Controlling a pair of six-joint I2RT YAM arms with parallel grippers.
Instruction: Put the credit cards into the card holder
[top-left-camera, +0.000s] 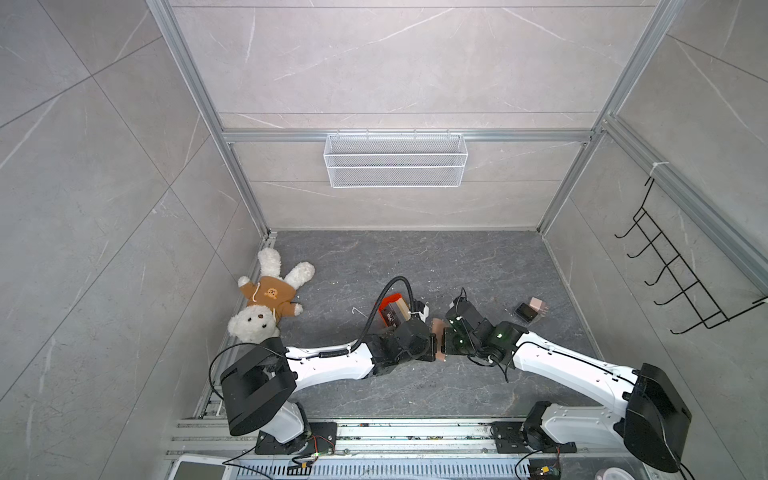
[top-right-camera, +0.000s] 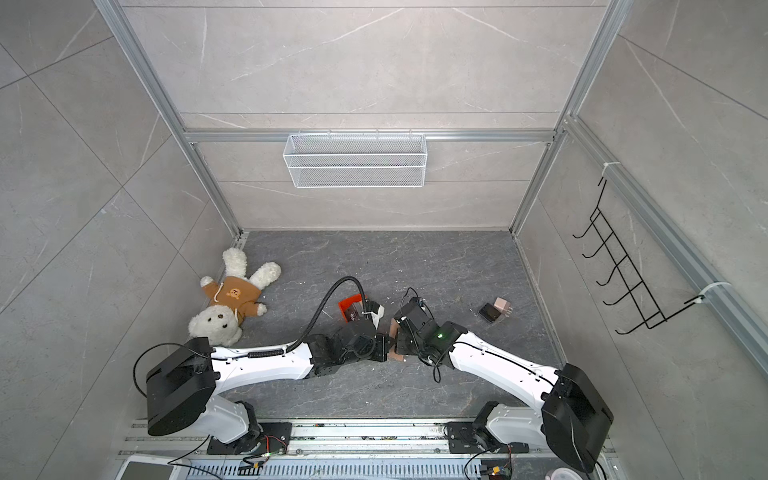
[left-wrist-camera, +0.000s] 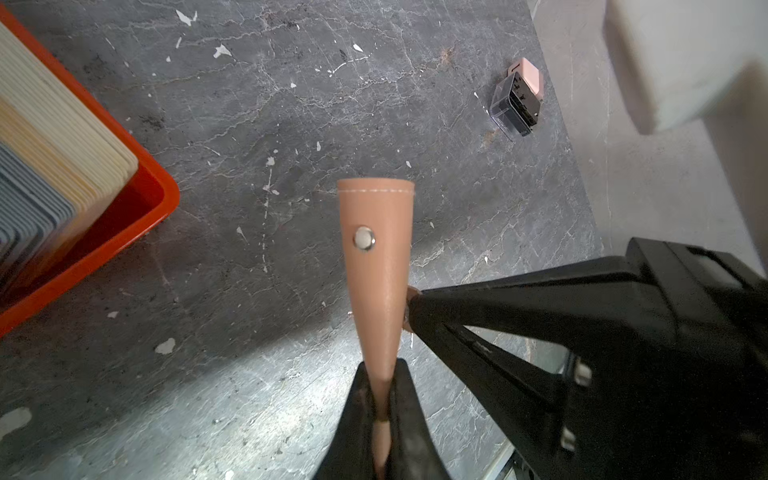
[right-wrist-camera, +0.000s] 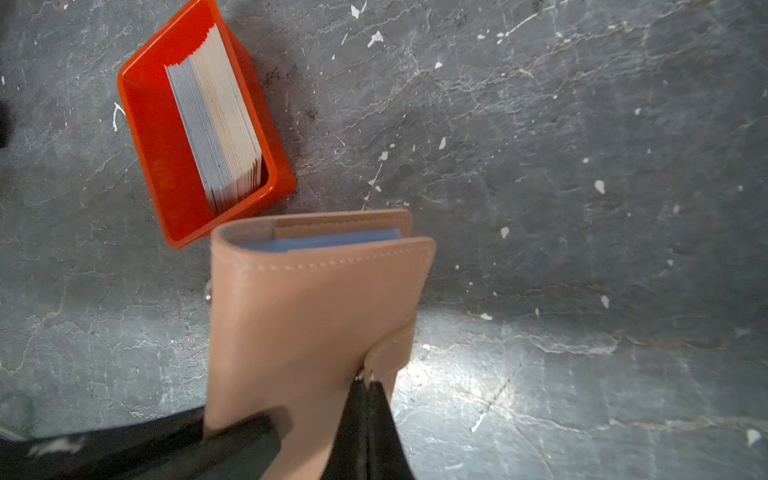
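Observation:
The card holder (right-wrist-camera: 316, 311), a pinkish-tan folded booklet, hangs above the dark floor between both arms; it also shows in a top view (top-left-camera: 438, 332). Bluish plastic sleeves (right-wrist-camera: 332, 243) show between its covers at the far end. My left gripper (left-wrist-camera: 380, 386) is shut on one edge of the card holder (left-wrist-camera: 378, 270), below the round metal snap (left-wrist-camera: 364, 239). My right gripper (right-wrist-camera: 365, 386) is shut on its snap tab (right-wrist-camera: 392, 353). The credit cards (right-wrist-camera: 216, 120) stand as a stack in an orange-red tray (right-wrist-camera: 153, 137) on the floor just beyond, with a black one facing out (top-left-camera: 390, 318).
A teddy bear (top-left-camera: 266, 299) lies by the left wall. A small black-and-pink block pair (top-left-camera: 532, 309) sits on the floor at the right. A white mesh basket (top-left-camera: 395, 160) hangs on the back wall and a black hook rack (top-left-camera: 681, 282) on the right wall.

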